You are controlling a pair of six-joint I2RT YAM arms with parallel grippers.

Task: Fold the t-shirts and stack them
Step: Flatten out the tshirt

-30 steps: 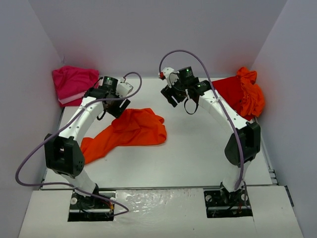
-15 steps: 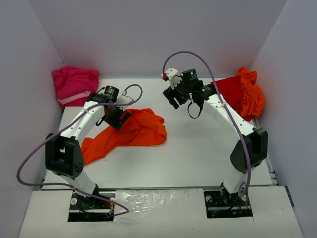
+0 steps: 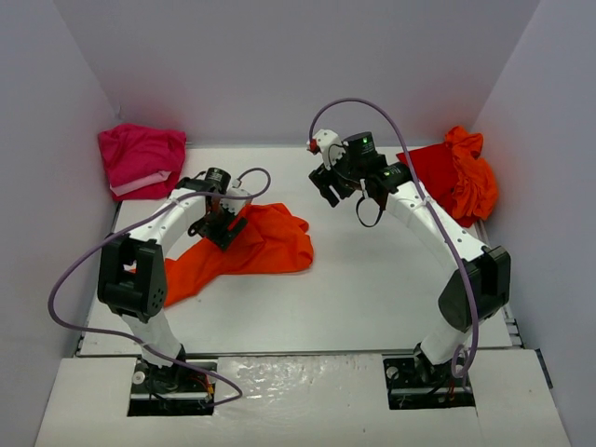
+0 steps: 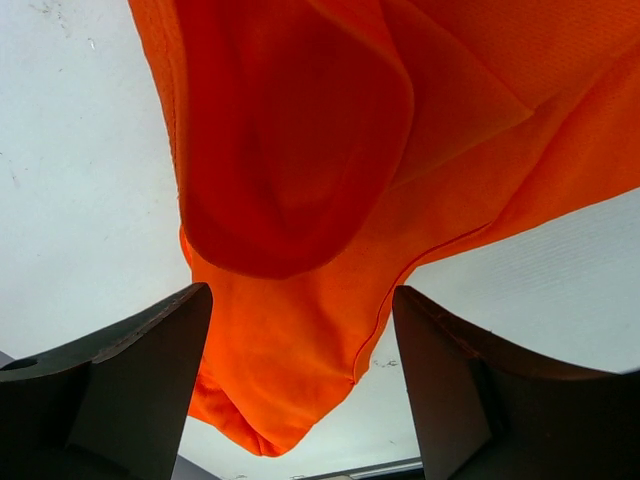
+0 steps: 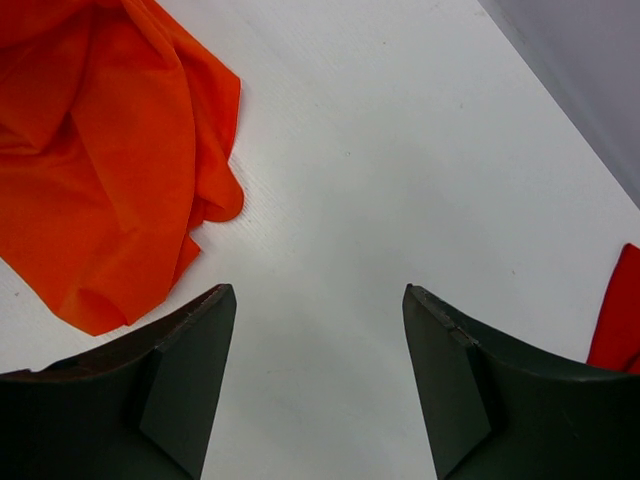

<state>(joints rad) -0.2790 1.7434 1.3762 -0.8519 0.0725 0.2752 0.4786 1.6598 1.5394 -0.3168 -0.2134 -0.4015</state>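
**Workspace, top view.** The white table (image 3: 372,279) carries three groups of cloth. Directions are read from the table centre.

- Orange t-shirt (image 3: 256,244): lies crumpled and unfolded at 9 o'clock, with one long tail trailing toward 8 o'clock.
- Magenta pink t-shirt (image 3: 140,156): bunched in the far corner at 10 o'clock, against the left wall.
- Red t-shirt (image 3: 430,169): at 2 o'clock, touching a second orange garment (image 3: 470,177) heaped against the right wall.

**Left gripper** (image 3: 222,226). It is positioned over the 9 o'clock edge of the orange t-shirt. In the left wrist view the left gripper (image 4: 300,305) is released: both dark fingers (image 4: 120,385) stand wide apart, and the orange t-shirt (image 4: 330,170) fills the space beyond and between them. The jaws are not clenched on the fabric. Contact between fingertips and cloth cannot be determined.

**Right gripper** (image 3: 328,186). It is positioned at 12 o'clock, above bare table, apart from every garment. In the right wrist view the right gripper (image 5: 318,300) is released and grasps nothing. The orange t-shirt (image 5: 100,150) appears at 10 o'clock of that view, and an edge of red cloth (image 5: 620,310) at 3 o'clock.
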